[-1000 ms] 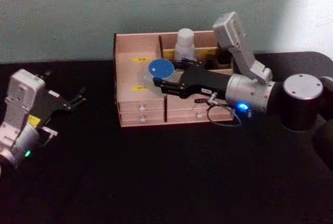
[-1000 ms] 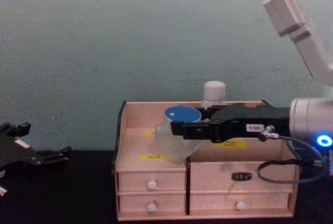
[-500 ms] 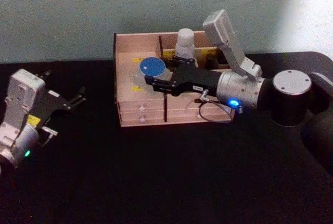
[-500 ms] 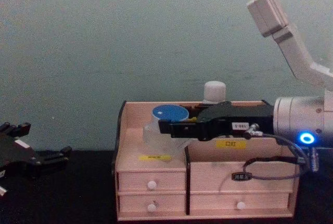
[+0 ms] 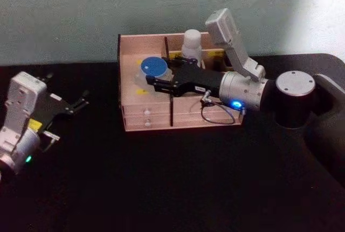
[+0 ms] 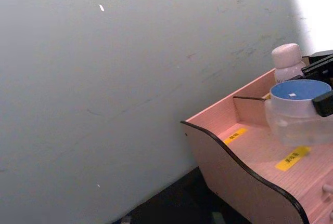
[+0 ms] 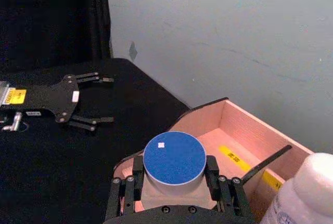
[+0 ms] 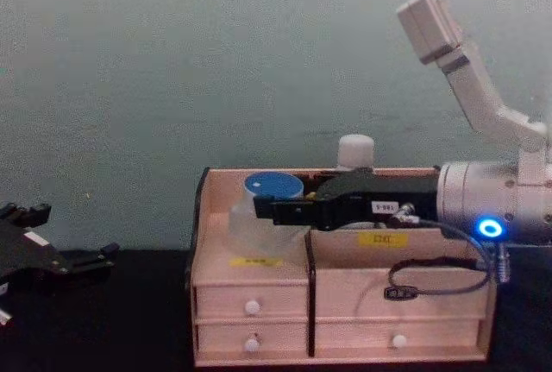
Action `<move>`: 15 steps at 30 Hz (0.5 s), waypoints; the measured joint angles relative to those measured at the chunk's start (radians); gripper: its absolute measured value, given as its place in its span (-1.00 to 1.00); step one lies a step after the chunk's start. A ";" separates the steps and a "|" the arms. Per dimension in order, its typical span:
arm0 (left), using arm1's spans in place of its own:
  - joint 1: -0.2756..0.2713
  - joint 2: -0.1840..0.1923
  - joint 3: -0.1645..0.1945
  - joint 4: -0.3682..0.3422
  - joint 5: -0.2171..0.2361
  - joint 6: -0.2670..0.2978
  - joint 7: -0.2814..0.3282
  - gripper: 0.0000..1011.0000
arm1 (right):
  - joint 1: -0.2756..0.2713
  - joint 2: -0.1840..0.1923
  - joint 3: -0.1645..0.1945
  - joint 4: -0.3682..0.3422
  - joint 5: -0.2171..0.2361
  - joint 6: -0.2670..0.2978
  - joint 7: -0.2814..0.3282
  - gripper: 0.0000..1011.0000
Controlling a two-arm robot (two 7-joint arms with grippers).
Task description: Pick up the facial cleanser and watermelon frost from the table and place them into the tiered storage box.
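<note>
Watermelon frost [image 7: 174,168]: a squat clear jar, probably rigid, smooth-walled and breakable; I judge the side wall just under the blue lid the safest hold.
Right gripper [image 7: 174,190]: my fingers [image 7: 136,174] pinch the jar's two sides, carrying it over the left compartments of the tiered storage box [image 5: 129,46].
Facial cleanser [image 5: 191,44]: stands in the box's rear section.
Left gripper [image 7: 89,99]: spread apart, empty, parked over the table well left of the box.

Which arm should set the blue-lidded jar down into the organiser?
Right. The right gripper already holds the watermelon frost over the tiered storage box; the left gripper sits open, off to the box's left.
</note>
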 joint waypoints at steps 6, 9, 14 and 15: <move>0.000 0.000 0.000 0.000 0.000 0.000 0.000 0.98 | 0.016 -0.017 0.000 0.035 -0.006 -0.011 0.003 0.41; 0.000 0.000 0.000 0.000 0.000 0.000 0.000 0.98 | 0.026 -0.026 0.000 0.056 -0.008 -0.015 0.006 0.41; 0.000 0.000 0.000 0.000 0.000 0.000 0.000 0.98 | 0.038 -0.041 -0.002 0.087 -0.014 -0.019 0.013 0.41; 0.000 0.000 0.000 0.000 0.000 0.000 0.000 0.98 | 0.043 -0.046 -0.003 0.098 -0.015 -0.020 0.015 0.41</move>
